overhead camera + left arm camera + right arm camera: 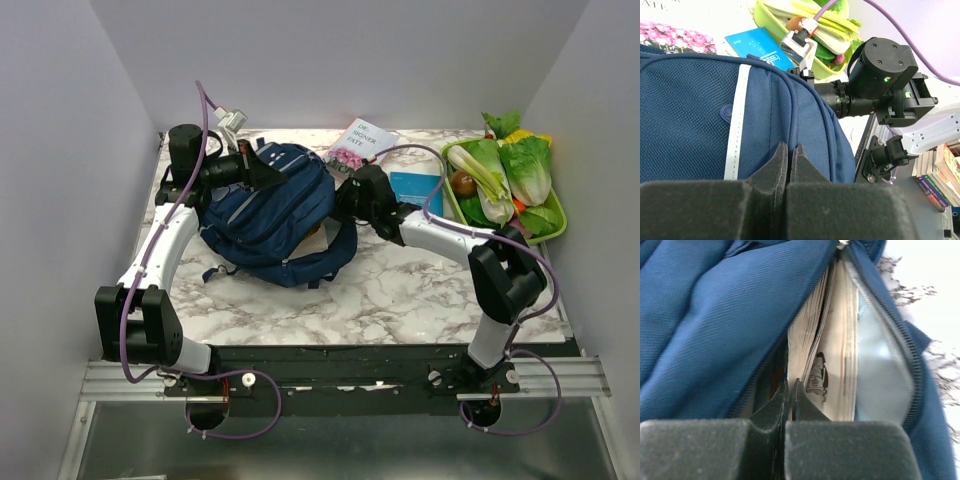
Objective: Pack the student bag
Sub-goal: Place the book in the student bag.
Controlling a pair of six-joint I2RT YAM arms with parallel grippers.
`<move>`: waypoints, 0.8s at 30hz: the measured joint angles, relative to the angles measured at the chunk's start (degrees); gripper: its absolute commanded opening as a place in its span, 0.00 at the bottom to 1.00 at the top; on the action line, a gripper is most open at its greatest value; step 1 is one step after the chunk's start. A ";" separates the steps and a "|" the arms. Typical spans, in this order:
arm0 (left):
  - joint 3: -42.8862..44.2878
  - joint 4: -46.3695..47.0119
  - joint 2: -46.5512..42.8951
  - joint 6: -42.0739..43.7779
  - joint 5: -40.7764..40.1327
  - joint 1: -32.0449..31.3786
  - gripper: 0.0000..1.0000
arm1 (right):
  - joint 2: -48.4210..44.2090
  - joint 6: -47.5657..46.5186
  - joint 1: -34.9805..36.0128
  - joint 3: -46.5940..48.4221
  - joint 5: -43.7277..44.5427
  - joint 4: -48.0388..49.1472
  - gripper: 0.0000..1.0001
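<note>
Your left gripper [790,147] has its fingers pressed together, with the tips touching the navy fabric of the student bag [270,215]. You cannot tell if a fold is pinched between them. Your right gripper [790,385] is closed too, at the bag's open zipper mouth, beside the paper pages [832,340] inside. The bag lies on the marble table [400,290].

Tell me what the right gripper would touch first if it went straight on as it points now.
Probably the page edges of the books inside the open bag. The right gripper, its jaws together, points into the unzipped opening; depth is unclear, so the zipper could come first.
</note>
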 measured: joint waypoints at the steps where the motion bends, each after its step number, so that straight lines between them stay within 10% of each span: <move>1: -0.17 0.35 0.00 -0.31 0.02 0.07 0.00 | 0.70 -0.17 0.70 1.38 1.14 -0.46 0.01; 5: -0.79 1.33 0.00 -1.05 0.35 0.17 0.00 | 4.35 -1.25 3.32 7.50 3.56 -1.81 0.01; 9: -0.94 1.66 0.00 -0.81 0.42 0.63 0.00 | 6.88 -3.21 4.39 10.54 3.80 -4.44 0.65; 15: -0.96 -0.50 0.00 2.40 0.46 0.74 0.00 | 5.60 -7.17 3.30 8.72 4.11 -8.96 0.99; 24: -0.94 -7.15 0.00 11.43 -0.48 0.31 0.00 | -0.31 -15.23 1.42 13.05 16.57 -27.43 1.00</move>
